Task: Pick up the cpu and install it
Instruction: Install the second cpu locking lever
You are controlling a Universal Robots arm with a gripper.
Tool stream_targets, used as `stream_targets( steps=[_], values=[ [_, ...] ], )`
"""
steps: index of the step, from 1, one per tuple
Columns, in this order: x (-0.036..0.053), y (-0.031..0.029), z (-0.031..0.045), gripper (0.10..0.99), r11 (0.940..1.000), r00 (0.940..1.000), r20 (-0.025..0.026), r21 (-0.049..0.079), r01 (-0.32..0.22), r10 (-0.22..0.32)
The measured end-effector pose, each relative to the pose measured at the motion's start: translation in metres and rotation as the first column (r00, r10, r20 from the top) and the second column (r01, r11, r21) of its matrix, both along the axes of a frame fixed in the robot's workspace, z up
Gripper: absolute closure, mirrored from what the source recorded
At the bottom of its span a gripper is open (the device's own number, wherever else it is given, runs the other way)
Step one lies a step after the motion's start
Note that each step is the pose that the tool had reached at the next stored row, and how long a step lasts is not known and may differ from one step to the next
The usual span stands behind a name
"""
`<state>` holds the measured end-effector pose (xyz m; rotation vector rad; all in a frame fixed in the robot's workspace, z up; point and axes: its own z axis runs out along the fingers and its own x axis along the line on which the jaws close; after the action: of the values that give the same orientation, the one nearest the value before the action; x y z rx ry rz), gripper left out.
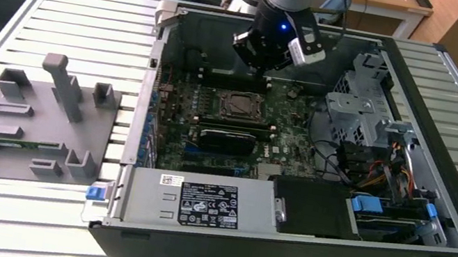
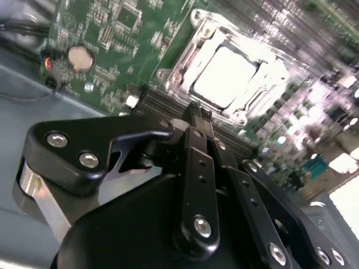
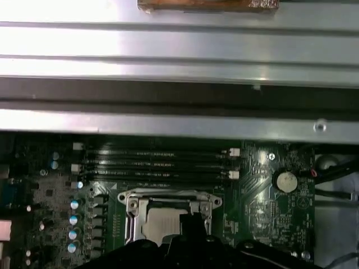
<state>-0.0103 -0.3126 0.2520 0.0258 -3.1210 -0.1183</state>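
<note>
One arm hangs over the open computer case [image 1: 441, 208], its gripper [image 1: 264, 64] above the far part of the motherboard [image 1: 296, 151], just beyond the socket [image 1: 240, 106]. We see the case walls enclosing the board on all sides, with drive cages along the exterior view's right and free room above the socket. In the second wrist view the fingers [image 2: 196, 162] lie pressed together, holding nothing. There the cpu [image 2: 224, 75] shows as a pale square seated inside the socket's metal frame, just ahead of the fingertips. The first wrist view adds the memory slots [image 3: 151, 162] and a coin battery [image 3: 286, 181]. The grey tray [image 1: 32, 122] sits outside the case, on the exterior view's left.
</note>
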Motion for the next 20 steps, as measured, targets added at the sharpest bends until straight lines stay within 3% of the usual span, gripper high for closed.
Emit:
stream_targets(
  steps=[6, 11, 17, 20],
  values=[
    [-0.0008, -0.0220, -0.0019, 0.980, 1.0000, 1.0000, -0.0002, 0.000, 0.000, 0.000],
    [-0.0008, -0.0259, -0.0071, 0.980, 1.0000, 0.9998, -0.0192, 0.003, -0.002, 0.002],
    [-0.0008, -0.0410, -0.0118, 0.980, 1.0000, 0.9998, -0.0195, 0.005, -0.002, 0.003],
    [-0.0016, -0.0458, -0.0131, 0.980, 1.0000, 0.9998, -0.0195, 0.006, -0.002, 0.003]
  ],
)
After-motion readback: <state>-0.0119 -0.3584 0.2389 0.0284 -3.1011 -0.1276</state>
